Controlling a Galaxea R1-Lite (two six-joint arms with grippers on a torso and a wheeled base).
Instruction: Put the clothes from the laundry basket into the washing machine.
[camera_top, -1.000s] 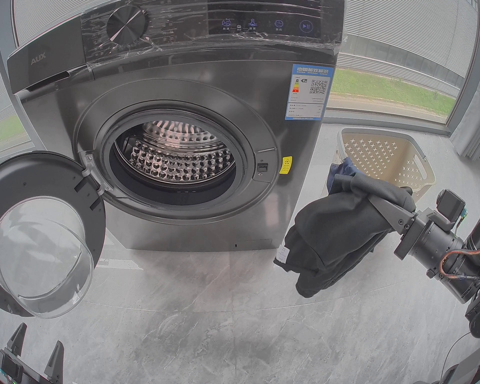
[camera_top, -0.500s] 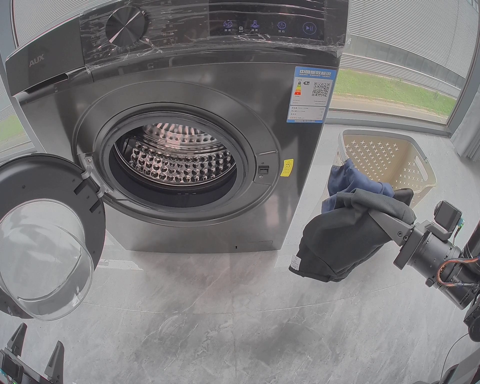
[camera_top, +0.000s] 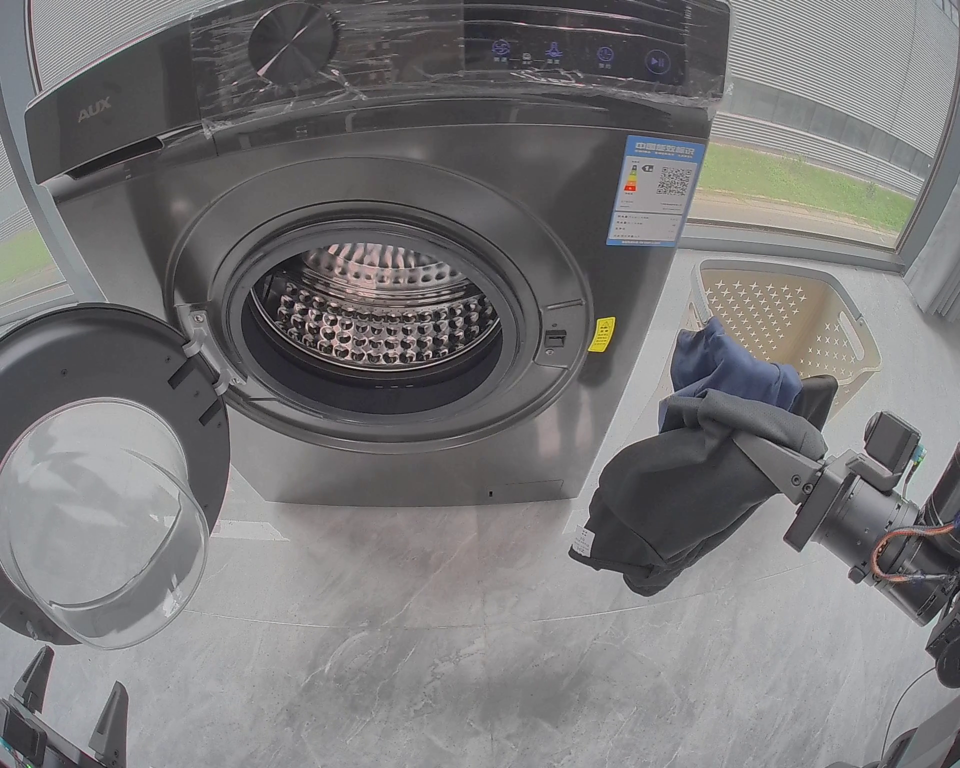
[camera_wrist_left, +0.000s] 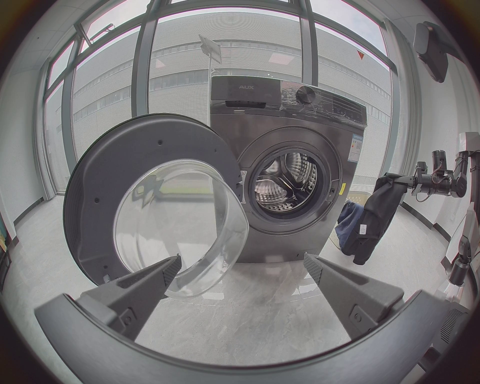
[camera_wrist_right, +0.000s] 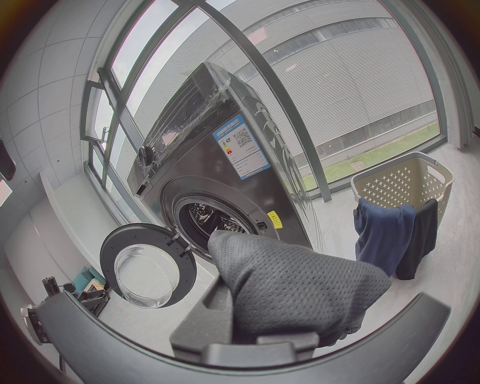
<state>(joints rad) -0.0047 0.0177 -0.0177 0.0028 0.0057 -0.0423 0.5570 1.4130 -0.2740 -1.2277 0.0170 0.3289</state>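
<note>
Right gripper is clamped on a dark grey garment, pinched near its top fold. The rest hangs below and to the robot's left of the fingers, long axis sloping down toward the floor, clear of it. Just behind the load, a blue garment is draped over the near rim of the laundry basket, with another dark piece beside it. The key relation is that the drum opening of the washing machine lies well to the left of the gripper and farther forward, past the front corner. Its door is swung fully open. The right arm has the load; the left gripper is low by the door, fingers apart, empty. Versus 0.5 s ago the head camera has shifted. Relative to the machine, gripper and garment sit slightly closer to the front panel, and the hem hangs a little lower.
</note>
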